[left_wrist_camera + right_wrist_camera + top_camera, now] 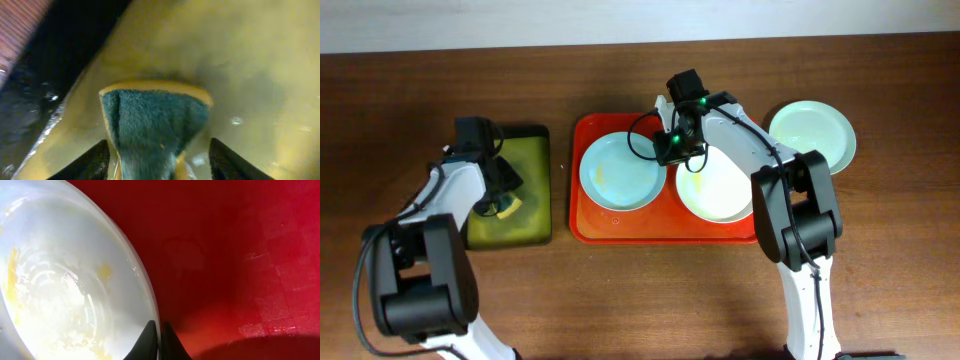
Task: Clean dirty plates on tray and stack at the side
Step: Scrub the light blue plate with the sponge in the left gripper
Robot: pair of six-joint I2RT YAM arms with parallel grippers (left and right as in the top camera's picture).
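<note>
The red-orange tray [620, 230] holds a mint-blue plate [620, 172] on its left and a cream-white plate [725, 190] on its right, both with yellowish smears. A second mint-blue plate [812, 135] lies on the table to the right of the tray. My right gripper [678, 152] sits between the two tray plates. In the right wrist view its fingers [160, 326] are shut on the rim of the smeared mint-blue plate, over the tray floor [225, 255]. My left gripper [500, 200] is open, its fingers [157, 152] on either side of a green-and-yellow sponge [155, 115].
A black tray with a yellow-green inside [525, 150] stands left of the red tray, with the sponge [508, 207] lying in it. Its wet floor [250, 60] fills the left wrist view. Brown wooden table [650, 290] lies all around.
</note>
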